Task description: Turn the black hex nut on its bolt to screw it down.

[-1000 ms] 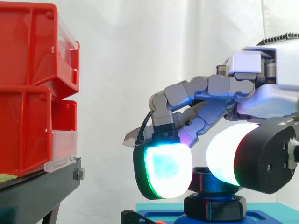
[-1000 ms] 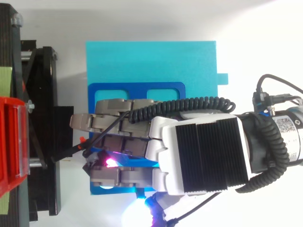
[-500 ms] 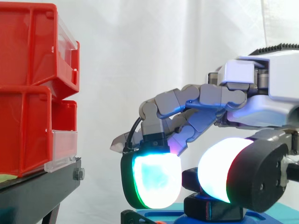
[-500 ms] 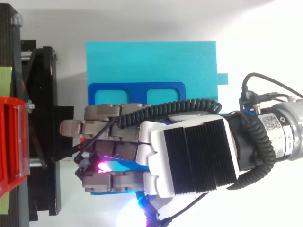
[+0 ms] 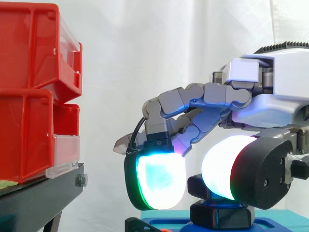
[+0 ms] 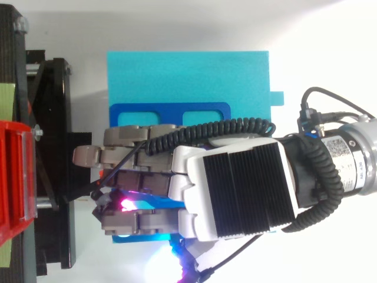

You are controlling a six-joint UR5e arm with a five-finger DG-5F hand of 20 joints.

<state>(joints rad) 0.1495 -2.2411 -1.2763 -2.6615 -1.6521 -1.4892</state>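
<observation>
seemingly mid-task: your hand (image 5: 263,104) clasps the black hex nut (image 5: 199,186) above the blue plate (image 6: 171,109); how much screwing down remains, you can't tell

Seen from the side, the hand (image 5: 270,96) hides most of the black hex nut (image 5: 196,186), so I cannot tell whether it is gripped. Below the hand, the bottom edge cuts off the blue plate (image 5: 164,223).
</observation>
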